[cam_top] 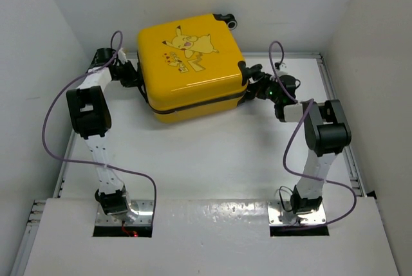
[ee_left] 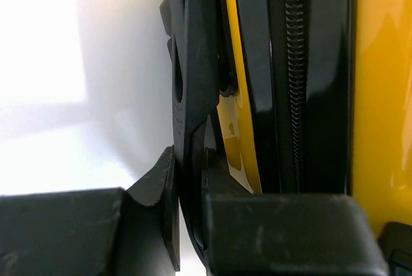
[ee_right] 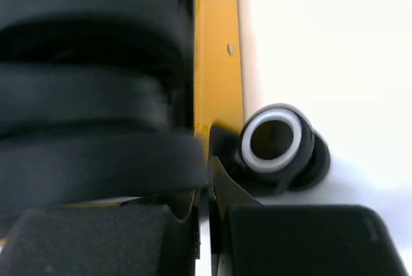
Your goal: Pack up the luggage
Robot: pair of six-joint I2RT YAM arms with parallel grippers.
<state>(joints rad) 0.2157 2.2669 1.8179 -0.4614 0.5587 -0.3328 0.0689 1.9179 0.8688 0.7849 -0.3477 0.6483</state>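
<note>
The yellow hard-shell suitcase (cam_top: pixel 192 64) lies between the left gripper (ee_left: pixel 190 179), pinching its black plastic handle (ee_left: pixel 193 64), and the right gripper (ee_right: pixel 205 224), closed beside a black wheel (ee_right: pixel 273 141). A crooked pull could slip the handle free.

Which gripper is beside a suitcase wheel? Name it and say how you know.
The right gripper: its wrist camera shows a white-ringed black wheel just beside its fingers. The left gripper sits at the black handle and zipper of the luggage; no wheel there.
</note>
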